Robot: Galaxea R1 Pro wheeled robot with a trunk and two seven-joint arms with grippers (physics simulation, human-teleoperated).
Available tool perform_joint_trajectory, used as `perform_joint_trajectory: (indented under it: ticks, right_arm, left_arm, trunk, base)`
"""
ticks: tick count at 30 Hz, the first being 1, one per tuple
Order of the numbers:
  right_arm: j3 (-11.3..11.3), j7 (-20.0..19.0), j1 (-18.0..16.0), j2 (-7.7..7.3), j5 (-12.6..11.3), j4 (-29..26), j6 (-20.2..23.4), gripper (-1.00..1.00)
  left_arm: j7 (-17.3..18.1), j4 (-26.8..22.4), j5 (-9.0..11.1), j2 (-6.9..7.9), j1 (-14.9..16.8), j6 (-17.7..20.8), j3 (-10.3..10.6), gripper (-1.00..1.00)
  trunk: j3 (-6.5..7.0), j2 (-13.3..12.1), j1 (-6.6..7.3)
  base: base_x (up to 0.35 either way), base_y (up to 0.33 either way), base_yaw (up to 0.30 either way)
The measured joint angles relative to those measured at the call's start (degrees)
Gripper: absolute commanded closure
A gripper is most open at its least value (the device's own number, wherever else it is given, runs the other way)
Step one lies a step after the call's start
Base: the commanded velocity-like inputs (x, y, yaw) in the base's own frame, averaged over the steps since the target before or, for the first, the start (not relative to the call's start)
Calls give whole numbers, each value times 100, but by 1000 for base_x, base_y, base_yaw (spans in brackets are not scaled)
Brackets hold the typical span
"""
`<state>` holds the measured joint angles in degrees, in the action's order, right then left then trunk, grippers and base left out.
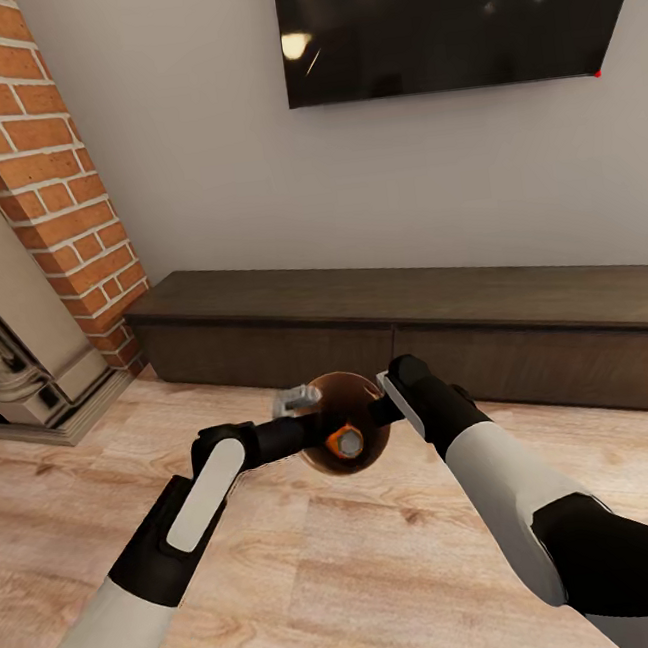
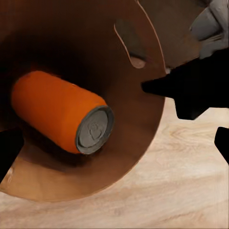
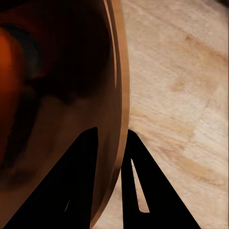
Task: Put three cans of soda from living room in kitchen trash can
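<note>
Floor [image 1: 393, 578]: bare pale wood around both arms.
TV cabinet [image 1: 415, 324]: long, low, along the wall ahead.
Trash can [image 1: 345, 434]: held above floor; right gripper [image 3: 110, 143] pinches its rim.
Left gripper [image 1: 294, 400]: beside the rim; finger spread unclear.
Orange soda can [image 2: 62, 112]: lying inside.

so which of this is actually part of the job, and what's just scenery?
Job:
- bucket, right gripper pinching its rim
- orange can lying inside it
- left gripper at the bucket's side

Scenery:
- TV on the wall
- low cabinet under it
- brick fireplace
- wood floor
</note>
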<state>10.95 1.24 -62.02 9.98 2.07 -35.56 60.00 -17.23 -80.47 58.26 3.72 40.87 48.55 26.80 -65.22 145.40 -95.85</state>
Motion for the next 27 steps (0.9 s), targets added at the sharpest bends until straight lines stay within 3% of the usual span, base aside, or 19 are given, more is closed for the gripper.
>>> perform_joint_trajectory:
  ticks: [1, 4, 5, 6, 11, 12, 16, 23, 24, 26, 27]
  right_arm:
    - [-2, -4, 0, -7, -31, 0, 0, 100]
    - [-6, -7, 0, -15, -62, 0, 0, 100]
    - [-7, -6, 0, -21, -59, 0, 0, 100]
    - [-8, -5, 0, -28, -48, 0, 0, 100]
    - [-9, -4, 0, -32, -36, 0, 0, 100]
    - [-12, -6, 0, -32, -50, 0, 0, 100]
    - [-20, -5, 0, -32, -42, 0, 0, 100]
    - [-44, -3, 0, -40, -45, -6, 0, 100]
    - [-62, -2, 0, -47, -58, -8, 0, 100]
    - [-66, -3, 0, -68, -63, -8, 0, 100]
    - [-77, -13, -1, -145, -178, -15, -1, 100]
  left_arm:
    - [-3, -135, 10, 119, -1, 59, -41, -100]
    - [-4, -288, 29, 293, -6, 164, -111, -100]
    - [-3, -355, 31, 395, -10, 221, -177, -100]
    - [-2, -459, 25, 557, -65, 322, -380, -100]
    - [3, -685, 52, 687, -274, 574, -847, -100]
    - [10, -733, 44, 704, -334, 695, -1057, -100]
    - [33, -792, 33, 783, -433, 940, -1581, -100]
    - [3, -793, -28, 927, -664, 981, -1881, -100]
    - [-11, -770, -117, 1035, -845, 902, -1911, -100]
    - [-2, -763, -229, 1092, -947, 734, -1917, -100]
    - [22, -740, -638, 1146, -1152, 277, -1917, -100]
  trunk:
    - [0, 0, 0]
    - [0, 0, 0]
    - [0, 0, 0]
    - [0, 0, 0]
    - [0, 0, 0]
    - [0, 0, 0]
    - [0, 0, 0]
    - [0, 0, 0]
    - [-1, 0, 0]
    - [0, 0, 0]
    - [-1, 0, 0]
  base:
    - [0, 0, 0]
    - [0, 0, 0]
    - [0, 0, 0]
    - [0, 0, 0]
    - [0, 0, 0]
    - [0, 0, 0]
    - [0, 0, 0]
    - [0, 0, 0]
    - [0, 0, 0]
    - [0, 0, 0]
    - [0, 0, 0]
